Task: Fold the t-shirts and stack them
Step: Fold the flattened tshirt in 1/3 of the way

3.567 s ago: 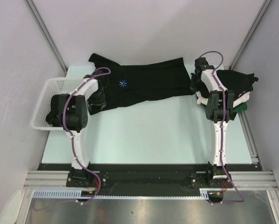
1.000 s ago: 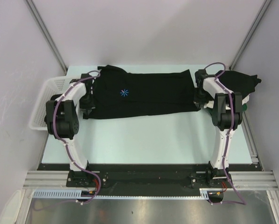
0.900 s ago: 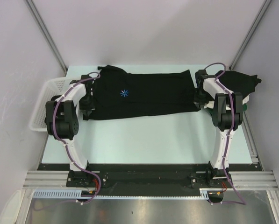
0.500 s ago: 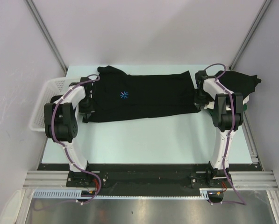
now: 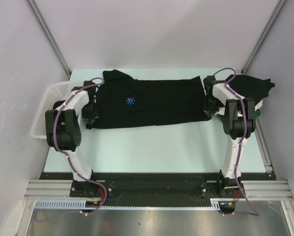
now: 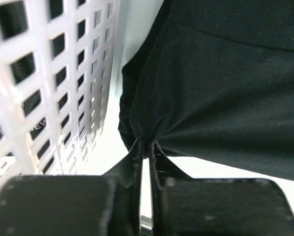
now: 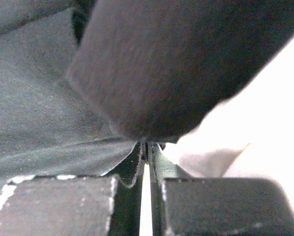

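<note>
A black t-shirt (image 5: 156, 103) with a small blue starburst mark (image 5: 130, 101) lies stretched flat across the far half of the table. My left gripper (image 5: 90, 118) is at its left end, shut on a pinch of the hem (image 6: 146, 136). The jaws stand almost together in the left wrist view. My right gripper (image 5: 208, 109) holds the shirt's right end, shut on a thin fold of black cloth (image 7: 151, 88). A heap of more t-shirts (image 5: 252, 88), mostly black, lies at the far right behind the right arm.
A white plastic mesh basket (image 5: 44, 110) stands at the table's left edge, close beside my left gripper (image 6: 146, 143) with its wall (image 6: 53, 83) filling the left of that view. Pale green table top (image 5: 151, 147) runs toward the arm bases. Grey walls close in the far side.
The shirt, bunched and slanted a few seconds ago, now lies stretched out straight. Over the last second its left end and my left gripper crept a little further left; the right arm barely moved.
</note>
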Robot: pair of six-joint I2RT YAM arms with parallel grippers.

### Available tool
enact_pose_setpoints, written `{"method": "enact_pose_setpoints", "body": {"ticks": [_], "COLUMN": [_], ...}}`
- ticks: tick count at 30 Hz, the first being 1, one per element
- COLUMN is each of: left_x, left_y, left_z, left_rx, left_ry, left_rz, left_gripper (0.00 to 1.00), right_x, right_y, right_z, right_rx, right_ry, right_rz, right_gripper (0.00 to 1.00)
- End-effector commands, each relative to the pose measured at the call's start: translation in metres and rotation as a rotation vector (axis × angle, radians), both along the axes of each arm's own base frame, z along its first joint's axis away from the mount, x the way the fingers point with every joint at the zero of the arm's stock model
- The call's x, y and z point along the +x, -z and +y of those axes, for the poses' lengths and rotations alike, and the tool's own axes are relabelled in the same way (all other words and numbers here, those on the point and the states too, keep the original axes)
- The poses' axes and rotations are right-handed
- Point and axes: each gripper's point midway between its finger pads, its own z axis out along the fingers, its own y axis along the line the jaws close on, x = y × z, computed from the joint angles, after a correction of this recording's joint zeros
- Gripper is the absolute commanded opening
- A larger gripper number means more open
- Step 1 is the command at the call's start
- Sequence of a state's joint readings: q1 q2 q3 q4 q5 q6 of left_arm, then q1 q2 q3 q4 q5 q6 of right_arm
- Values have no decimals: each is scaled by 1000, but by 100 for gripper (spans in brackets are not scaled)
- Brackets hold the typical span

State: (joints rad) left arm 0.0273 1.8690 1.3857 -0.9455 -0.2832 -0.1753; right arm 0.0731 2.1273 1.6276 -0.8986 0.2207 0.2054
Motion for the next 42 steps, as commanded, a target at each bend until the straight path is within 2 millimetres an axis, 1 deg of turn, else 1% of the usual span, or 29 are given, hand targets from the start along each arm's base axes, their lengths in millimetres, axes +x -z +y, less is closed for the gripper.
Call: {"method": "enact_pose_setpoints", "body": {"ticks": [1,2,3,4,5,6,7,11,16,19,22,28,35,41,42], "left_x": [-29,-28,-27,-27,-27,-26,-27,-26,-19,-13,-6,-3,-2,2,5], "left_y": [-22,-23,-22,-21,-20,-20,-18,-19,-25,-27,-29,-28,-30,-34,-36], "left_z": [73,72,72,71,71,71,70,70,70,68,65,61,58,50,46], "left_rx": [200,200,197,195,194,191,186,186,182,167,152,134,116,103,102], "left_ry": [-214,-215,-215,-212,-213,-214,-213,-216,-218,-216,-211,-205,-197,-173,-164], "left_rz": [24,24,24,27,30,30,36,33,15,6,-6,-6,-17,-25,-35], "left_gripper": [15,23,26,29,34,36,41,48,50,50,50,51,51,51,52], "right_x": [-11,-9,-5,-4,-3,2,2,13,34,39,42,37,34,27,27], "right_y": [-10,-11,-12,-13,-13,-14,-14,-25,-45,-47,-45,-31,-27,-17,-16], "right_z": [-10,-10,-10,-10,-11,-10,-9,-8,3,9,13,17,17,18,19], "right_rx": [-74,-80,-89,-94,-95,-96,-98,-108,-107,-109,-103,-90,-88,-78,-74], "right_ry": [-7,-9,-12,-13,-13,-15,-15,-16,-38,-50,-54,-57,-60,-57,-62], "right_rz": [51,49,43,42,44,37,42,11,-48,-53,-52,-18,-11,15,14], "right_gripper": [6,10,17,18,20,20,21,24,25,25,26,26,26,26,26]}}
